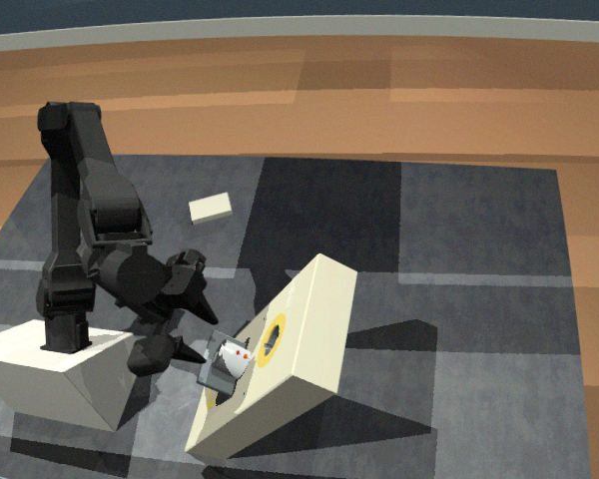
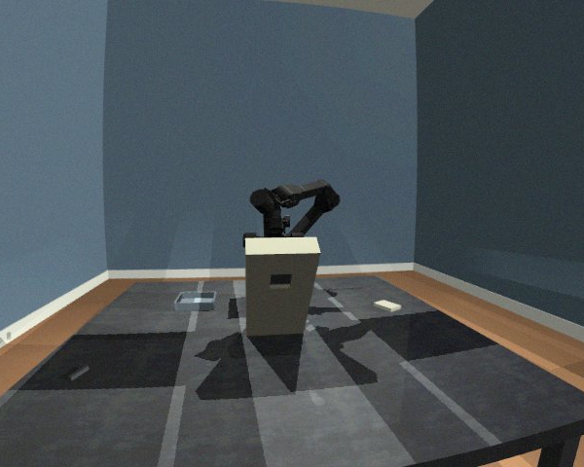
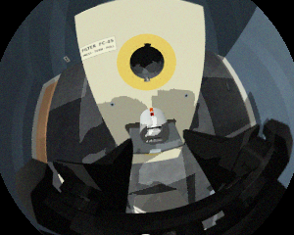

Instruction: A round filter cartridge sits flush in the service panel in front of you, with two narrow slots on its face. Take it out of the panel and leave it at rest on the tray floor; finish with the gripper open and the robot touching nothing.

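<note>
Obs. 1: I read the jaws as released. Their black fingers (image 1: 201, 304) stand apart with nothing gripped between them. They face the service panel (image 1: 321, 329) (image 2: 277, 311) (image 3: 188, 54), near the cartridge; from here I cannot tell whether either one touches anything.

Obs. 2: The white filter cartridge (image 1: 234, 359) (image 3: 153, 118) is out of its round opening and lies on a grey bracket (image 1: 219, 383) (image 3: 172, 142) at the panel's front. Two small red-orange marks show on its side. In the wrist view it sits at centre, below the opening, which is dark and framed by a yellow ring (image 1: 281, 318) (image 3: 123, 62). I cannot make out the slots.

Obs. 3: The panel stands on the desk (image 1: 485, 232) (image 2: 131, 416). A printed label (image 3: 98, 47) is on its face at upper left of the wrist frame. The exterior view gives me only its back, which hides the cartridge and jaws.

Obs. 4: The pale blue tray (image 2: 195, 306) is left of the panel in the exterior frame, well apart from it. The cartridge is not in the tray.

Obs. 5: A cream block (image 1: 210, 208) (image 2: 386, 305) lies on the desk, above centre-left in the top frame. A small grey bar (image 2: 79, 372) lies at lower left of the exterior frame.
</note>
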`<act>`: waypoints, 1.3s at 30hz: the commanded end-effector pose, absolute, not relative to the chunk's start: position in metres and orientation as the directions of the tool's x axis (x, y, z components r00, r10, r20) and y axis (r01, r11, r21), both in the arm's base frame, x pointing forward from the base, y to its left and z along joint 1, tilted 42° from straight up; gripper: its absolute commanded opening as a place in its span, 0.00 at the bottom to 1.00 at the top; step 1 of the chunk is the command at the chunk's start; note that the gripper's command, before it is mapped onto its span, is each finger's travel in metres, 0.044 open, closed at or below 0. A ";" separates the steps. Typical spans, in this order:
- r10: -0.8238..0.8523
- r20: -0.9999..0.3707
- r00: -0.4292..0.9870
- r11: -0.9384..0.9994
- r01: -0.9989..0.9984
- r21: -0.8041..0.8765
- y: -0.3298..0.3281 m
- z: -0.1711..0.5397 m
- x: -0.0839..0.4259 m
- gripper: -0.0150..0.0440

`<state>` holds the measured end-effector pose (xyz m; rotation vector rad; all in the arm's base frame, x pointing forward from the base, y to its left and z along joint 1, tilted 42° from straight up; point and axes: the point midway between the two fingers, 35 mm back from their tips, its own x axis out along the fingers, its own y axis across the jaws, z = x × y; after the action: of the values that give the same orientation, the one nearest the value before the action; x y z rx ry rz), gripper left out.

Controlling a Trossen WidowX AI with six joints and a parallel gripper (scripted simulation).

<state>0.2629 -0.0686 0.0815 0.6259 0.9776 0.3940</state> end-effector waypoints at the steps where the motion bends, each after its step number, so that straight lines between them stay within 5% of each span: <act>1: 0.576 -0.648 0.499 0.754 -0.017 0.657 -0.063 0.074 0.264 0.77; 30: 0.578 -0.644 0.502 0.752 -0.020 0.659 -0.040 0.051 0.281 0.77; 32: 0.578 -0.639 0.508 0.753 -0.029 0.657 -0.042 0.055 0.283 0.68; 39: 0.578 -0.639 0.508 0.753 -0.029 0.657 -0.042 0.055 0.283 0.60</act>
<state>0.2831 -0.0423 0.0544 0.6359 0.9812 0.3960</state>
